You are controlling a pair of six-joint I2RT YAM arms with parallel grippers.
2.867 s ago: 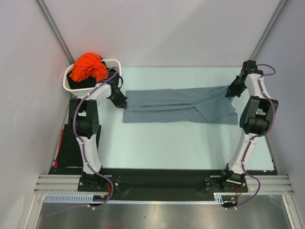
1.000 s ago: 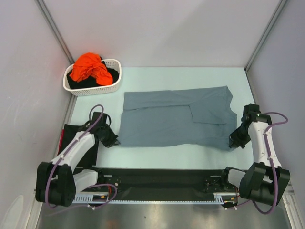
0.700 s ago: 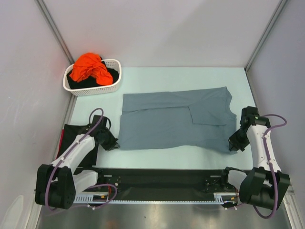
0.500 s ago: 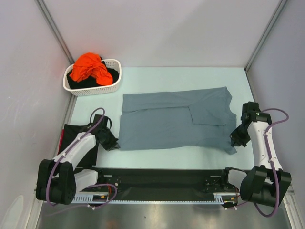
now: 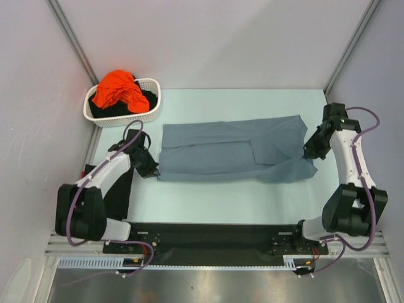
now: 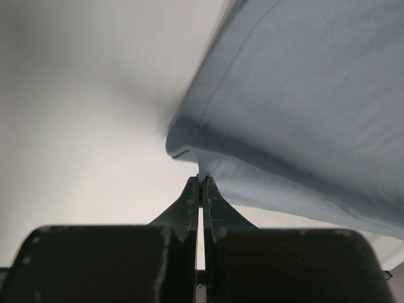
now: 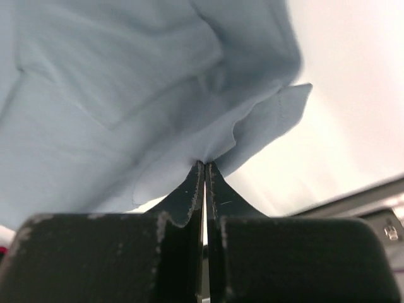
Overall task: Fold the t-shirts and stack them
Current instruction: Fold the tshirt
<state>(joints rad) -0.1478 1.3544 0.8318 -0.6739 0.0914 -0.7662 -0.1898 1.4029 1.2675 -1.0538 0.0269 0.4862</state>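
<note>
Grey shirt (image 5: 230, 151) lies spread across the middle of the table (image 5: 214, 199), its long side running left to right and its near edge raised off the surface at both ends. The left gripper (image 5: 153, 171) has its fingers pressed together on a thin pinch of the near left corner. Its wrist view shows the cloth drawn into a small peak at the tips, with the hem curling over. The right gripper (image 5: 311, 153) pinches the near right corner the same way, and folds fan out from its closed tips. The grey shirt looks light, thin and quite limp. It hangs from each pinch in soft folds and holds no shape of its own, so it will likely sag between the two grips and wrinkle wherever it goes slack. Such a small bite could slip under a hard pull. The corners and hem, where the seam doubles the cloth, seem the surest places to hold, with both ends carried together so the edge stays taut. An orange shirt (image 5: 117, 88) is heaped on black shirts (image 5: 101, 112) in the basket (image 5: 156, 95) at the far left, well apart from the grey one. A black cloth (image 5: 118, 192) lies beside the left arm; whether it is a folded shirt I cannot tell.
</note>
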